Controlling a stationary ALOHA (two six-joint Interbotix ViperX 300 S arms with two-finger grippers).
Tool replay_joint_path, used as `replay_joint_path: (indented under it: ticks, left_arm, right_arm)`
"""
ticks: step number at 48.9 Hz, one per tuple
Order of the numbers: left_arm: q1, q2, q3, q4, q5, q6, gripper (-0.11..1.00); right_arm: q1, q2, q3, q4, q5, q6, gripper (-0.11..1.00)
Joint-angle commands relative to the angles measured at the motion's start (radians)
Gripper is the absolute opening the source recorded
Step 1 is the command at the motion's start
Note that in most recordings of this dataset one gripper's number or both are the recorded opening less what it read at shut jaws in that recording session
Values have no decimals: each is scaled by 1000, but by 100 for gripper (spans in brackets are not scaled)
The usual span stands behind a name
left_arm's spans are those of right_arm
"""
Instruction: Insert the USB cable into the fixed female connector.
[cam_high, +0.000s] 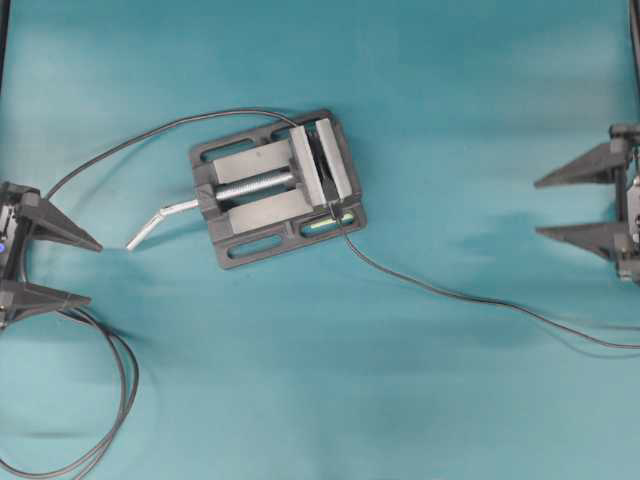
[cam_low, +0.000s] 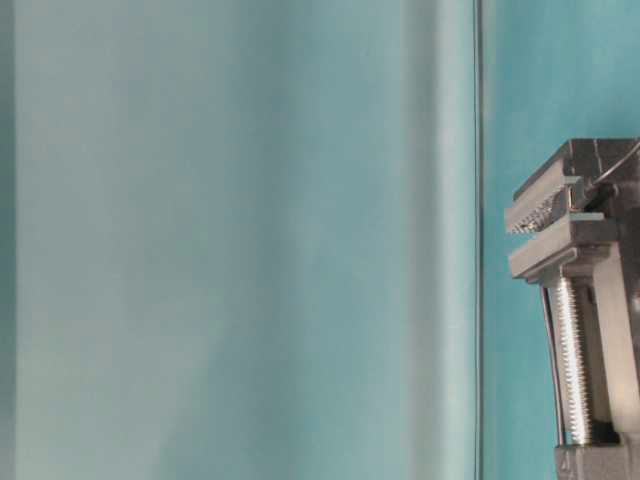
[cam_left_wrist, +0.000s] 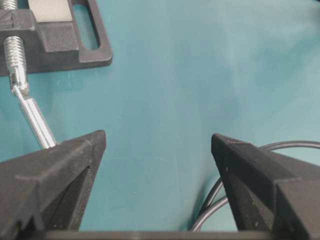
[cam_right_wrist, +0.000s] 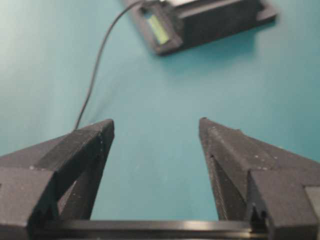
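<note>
**Grey vise at centre, both grippers spread and empty**

Teal cloth (cam_high: 450, 120), smooth and faintly creased, covers the whole table. On it, left of centre in the overhead view, sits a grey metal bench vise (cam_high: 275, 188): a blocky slotted base, a bright threaded screw (cam_high: 255, 186) along its middle, and a bent silvery handle (cam_high: 160, 222) jutting toward the left gripper. From table level the jaw faces look ridged, and the screw thread glints.

The fixed female connector (cam_high: 331, 208) appears as a small dark piece clamped at the vise's jaw end; its detail is too small to read. The USB cable (cam_high: 480, 298), thin and black, runs from just beside that spot in a shallow curve to the right edge of the overhead view. Whether its plug is seated I cannot tell. Another dark cable (cam_high: 150, 135) arcs from the vise's far side to the left and loops near the lower left corner.

The left gripper (cam_high: 85, 270) is released, its matte black wedge fingers well apart, holding nothing. The right gripper (cam_high: 545, 208) likewise stands wide and empty at the right edge.
</note>
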Motion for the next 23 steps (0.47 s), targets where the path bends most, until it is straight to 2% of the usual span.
replay_joint_path:
  ticks: [1,9,17,23]
  left_arm:
    - [2,5,-12,0,-5,-11,100]
    - [2,5,-12,0,-5,-11,100]
    - [2,5,-12,0,-5,-11,100]
    - [2,5,-12,0,-5,-11,100]
  right_arm:
    - [0,5,-32,-41,23,0,72]
    - [0,5,-52,-130,51,6,72]
    - [2,5,-67,-143,155,21,72]
    - [2,5,-84,-146,169,55,72]
